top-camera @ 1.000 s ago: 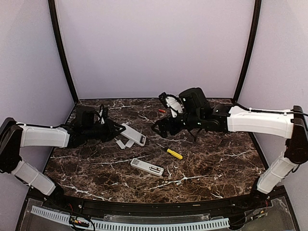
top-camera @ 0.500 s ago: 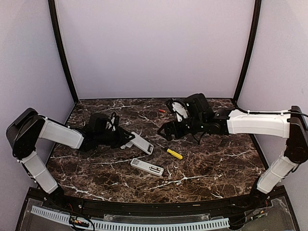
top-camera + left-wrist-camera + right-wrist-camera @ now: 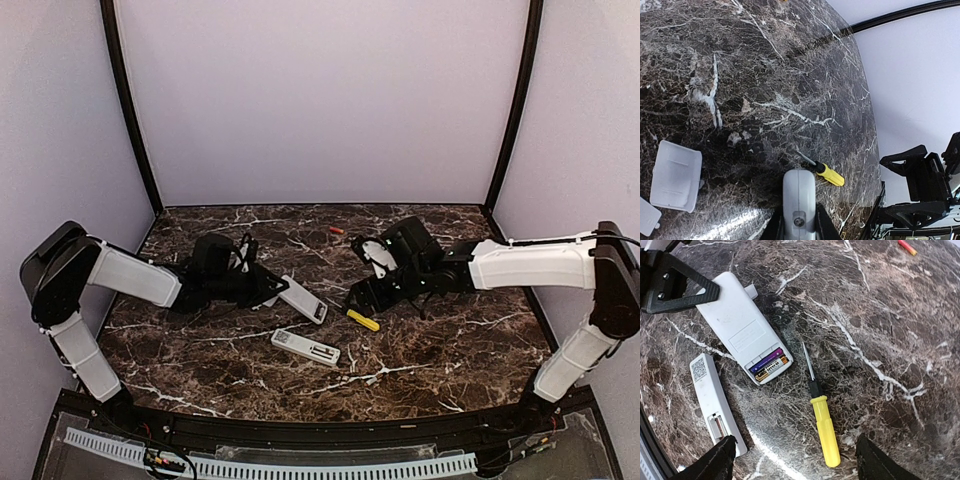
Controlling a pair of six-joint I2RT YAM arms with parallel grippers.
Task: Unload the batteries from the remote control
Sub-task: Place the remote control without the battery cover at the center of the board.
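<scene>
**A:** Where were the batteries (image 3: 769,362)?

**B:** Two sat side by side in the open bay of the remote control (image 3: 742,332), its back facing up. A red battery (image 3: 906,246) lay well apart from it, near the far edge of the marble table (image 3: 450,340).

**A:** And the grippers?

**B:** The left gripper (image 3: 799,227) was clamped on the remote control's end. The right gripper (image 3: 794,452) hung over the yellow-handled screwdriver (image 3: 824,427), fingers wide apart and holding nothing. A second remote (image 3: 715,402) lay beside it, bay open.
</scene>
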